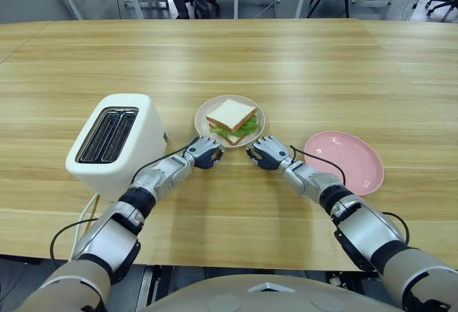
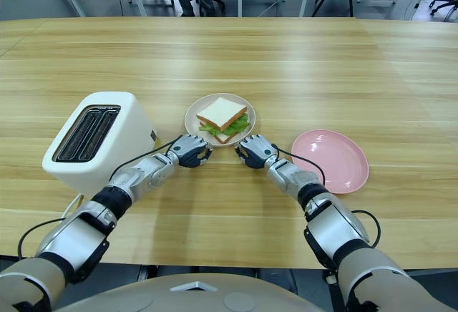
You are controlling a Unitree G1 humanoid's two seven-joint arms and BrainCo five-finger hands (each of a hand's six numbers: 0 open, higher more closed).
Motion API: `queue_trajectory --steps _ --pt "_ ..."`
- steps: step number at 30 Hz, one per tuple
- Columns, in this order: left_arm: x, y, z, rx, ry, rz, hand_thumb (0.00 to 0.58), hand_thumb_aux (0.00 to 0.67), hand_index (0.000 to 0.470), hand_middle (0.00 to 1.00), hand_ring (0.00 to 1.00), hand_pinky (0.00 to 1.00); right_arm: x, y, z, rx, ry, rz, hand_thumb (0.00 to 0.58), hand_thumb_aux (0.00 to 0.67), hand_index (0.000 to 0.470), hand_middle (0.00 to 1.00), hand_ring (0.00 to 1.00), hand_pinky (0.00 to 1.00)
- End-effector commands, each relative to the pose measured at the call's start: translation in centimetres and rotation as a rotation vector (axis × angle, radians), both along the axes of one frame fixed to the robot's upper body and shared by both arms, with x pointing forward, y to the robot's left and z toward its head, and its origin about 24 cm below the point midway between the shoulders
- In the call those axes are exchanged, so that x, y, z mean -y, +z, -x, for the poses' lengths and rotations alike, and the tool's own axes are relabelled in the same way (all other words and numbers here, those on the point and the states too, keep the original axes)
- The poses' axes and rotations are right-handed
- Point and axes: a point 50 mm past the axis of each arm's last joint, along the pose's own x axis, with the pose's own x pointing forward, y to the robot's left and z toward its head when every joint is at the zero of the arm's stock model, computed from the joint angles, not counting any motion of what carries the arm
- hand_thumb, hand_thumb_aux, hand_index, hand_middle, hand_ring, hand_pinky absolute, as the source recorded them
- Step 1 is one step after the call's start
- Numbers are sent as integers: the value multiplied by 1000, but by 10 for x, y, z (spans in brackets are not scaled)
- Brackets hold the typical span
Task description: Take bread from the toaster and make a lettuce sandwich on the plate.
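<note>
A sandwich (image 1: 232, 119) of two bread slices with green lettuce between them lies on a small beige plate (image 1: 207, 111) in the middle of the wooden table. The white toaster (image 1: 114, 142) stands to the left, and both of its slots look dark and empty. My left hand (image 1: 205, 152) rests on the table just in front of the plate's near left rim, fingers curled, holding nothing. My right hand (image 1: 268, 152) sits just off the plate's near right rim, also curled and empty.
An empty pink plate (image 1: 344, 162) lies to the right of my right hand. A toaster cord (image 1: 82, 215) runs off the table's front edge at the left. Office tables and chairs stand beyond the far edge.
</note>
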Motion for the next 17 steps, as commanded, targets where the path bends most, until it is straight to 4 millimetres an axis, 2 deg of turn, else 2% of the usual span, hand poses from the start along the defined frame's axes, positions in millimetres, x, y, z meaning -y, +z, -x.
queue_trajectory --steps 1,2,3,4,5,6,7,8,9,10,11,13,17 --pt "-9 -13 13 -68 -6 32 580 670 460 1000 1000 1000 4 -1 11 -10 48 -77 580 670 460 1000 1000 1000" --pt "-7 -12 19 -92 -16 94 580 670 460 984 984 984 6 1 17 -18 55 -135 580 670 460 1000 1000 1000" --pt "-5 -10 26 -124 -24 176 580 670 460 867 867 867 10 4 22 -30 56 -202 580 670 460 1000 1000 1000" --pt "-4 -8 34 -150 -31 257 580 670 460 867 867 867 14 8 28 -43 57 -277 580 670 460 1000 1000 1000" --pt "-2 -5 43 -179 -39 351 580 670 460 706 706 706 19 13 34 -56 55 -371 580 670 460 1000 1000 1000" --pt "-3 -3 52 -200 -45 431 580 670 460 439 439 439 25 19 41 -65 41 -461 580 670 460 851 851 851" --pt "-3 1 63 -220 -54 517 580 670 460 122 122 122 31 25 48 -77 36 -559 503 426 292 729 729 729" --pt "-4 4 73 -241 -52 607 474 384 263 0 0 0 37 32 55 -85 34 -651 271 181 124 655 655 655" --pt "-6 7 81 -268 -44 695 0 0 0 0 0 0 43 37 61 -103 23 -748 0 0 0 510 510 510" --pt "-8 10 92 -300 -44 789 0 0 0 0 0 0 48 43 68 -134 8 -858 0 0 0 384 384 384" --pt "-10 13 101 -331 -47 878 0 0 0 0 0 0 52 47 73 -171 1 -954 0 0 0 204 204 204" --pt "-17 16 118 -416 -40 1073 0 0 0 0 0 0 60 47 86 -301 0 -1104 0 0 0 0 0 0" --pt "-30 16 140 -545 -37 1373 0 0 0 0 0 0 71 37 110 -580 42 -1347 0 0 0 0 0 0"
